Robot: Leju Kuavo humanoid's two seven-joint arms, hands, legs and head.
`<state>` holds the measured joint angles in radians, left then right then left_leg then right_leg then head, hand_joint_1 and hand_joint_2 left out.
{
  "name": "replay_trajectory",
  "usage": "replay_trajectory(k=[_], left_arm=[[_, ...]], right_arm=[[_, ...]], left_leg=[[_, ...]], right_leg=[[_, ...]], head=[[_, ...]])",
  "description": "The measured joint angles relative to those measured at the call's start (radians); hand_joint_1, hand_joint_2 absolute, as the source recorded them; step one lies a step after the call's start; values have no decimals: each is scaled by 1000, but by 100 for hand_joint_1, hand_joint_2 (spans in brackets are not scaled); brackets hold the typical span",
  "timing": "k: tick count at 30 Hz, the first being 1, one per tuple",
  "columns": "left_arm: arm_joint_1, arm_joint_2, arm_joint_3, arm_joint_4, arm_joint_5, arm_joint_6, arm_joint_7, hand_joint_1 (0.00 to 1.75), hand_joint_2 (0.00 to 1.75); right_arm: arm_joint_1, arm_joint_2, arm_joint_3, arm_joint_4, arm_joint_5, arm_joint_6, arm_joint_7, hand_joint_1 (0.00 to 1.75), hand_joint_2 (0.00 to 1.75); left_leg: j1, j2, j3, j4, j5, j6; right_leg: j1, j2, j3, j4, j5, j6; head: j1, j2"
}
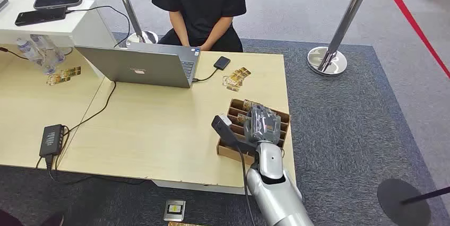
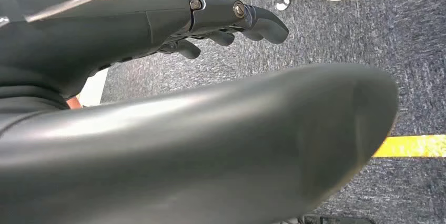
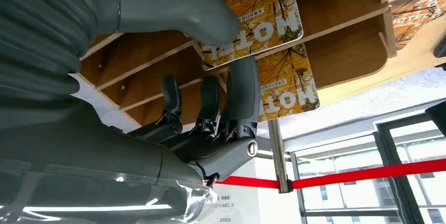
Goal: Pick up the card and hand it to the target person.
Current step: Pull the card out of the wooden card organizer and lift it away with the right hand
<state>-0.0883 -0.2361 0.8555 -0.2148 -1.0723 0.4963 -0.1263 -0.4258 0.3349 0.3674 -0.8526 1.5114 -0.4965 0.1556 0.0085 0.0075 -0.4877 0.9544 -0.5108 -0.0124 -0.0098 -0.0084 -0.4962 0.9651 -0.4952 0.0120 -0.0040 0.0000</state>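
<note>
Down over the wooden card rack point(image 1: 281, 122) sits the right hand point(image 1: 264, 123), its back turned up toward the head view, at the near right end of the bench point(image 1: 159, 130). From the wrist, the thick thumb point(image 3: 173, 3) presses on one face of a yellow hotel card point(image 3: 257, 11) and a dark finger point(image 3: 243, 90) reaches up to its other face, so the hand pinches that card; the other fingers are curled beside it. A second hotel card point(image 3: 286, 79) stands in the rack slot just beyond the fingertips. Farther ahead of the hand, loose cards point(image 1: 237, 79) lie on the bench near a small black box point(image 1: 222, 62), beside an open laptop point(image 1: 140, 66). Beyond the bench, a seated person point(image 1: 200, 8) in black faces the robot. The left hand point(image 2: 221, 21) hangs over grey carpet point(image 2: 342, 40), fingers loosely curled and holding nothing.
</note>
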Motion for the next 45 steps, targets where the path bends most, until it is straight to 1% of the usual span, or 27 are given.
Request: replay_trajectory(k=[9,18,25,36,41,45], left_arm=[[0,-1,4,0,0,4,0,0,0],[0,-1,5,0,0,4,0,0,0],[0,-1,6,0,1,6,0,0,0],[0,-1,12,0,-3,6,-4,0,0],[0,-1,13,0,-5,6,-7,0,0],[0,-1,13,0,-7,6,-12,0,0]], right_arm=[[0,1,-1,7,1,-6,-2,141,175],[0,1,-1,10,-11,-22,-6,147,175],[2,0,-2,1,-29,-31,-27,152,175],[39,-8,-8,-165,-79,-31,-82,151,175],[60,-14,-8,-243,-96,-32,-104,147,175],[77,-18,-8,-303,-139,-22,-128,146,175]], left_leg=[[0,0,0,0,0,0],[0,0,0,0,0,0],[0,0,0,0,0,0],[0,0,-1,0,0,0],[0,0,-1,0,0,0],[0,0,-1,0,0,0]], right_leg=[[0,0,0,0,0,0],[0,0,0,0,0,0],[0,0,0,0,0,0],[0,0,-1,0,0,0],[0,0,-2,0,0,0],[0,0,-2,0,0,0]], head=[[0,0],[0,0],[0,0],[0,0],[0,0],[0,0]])
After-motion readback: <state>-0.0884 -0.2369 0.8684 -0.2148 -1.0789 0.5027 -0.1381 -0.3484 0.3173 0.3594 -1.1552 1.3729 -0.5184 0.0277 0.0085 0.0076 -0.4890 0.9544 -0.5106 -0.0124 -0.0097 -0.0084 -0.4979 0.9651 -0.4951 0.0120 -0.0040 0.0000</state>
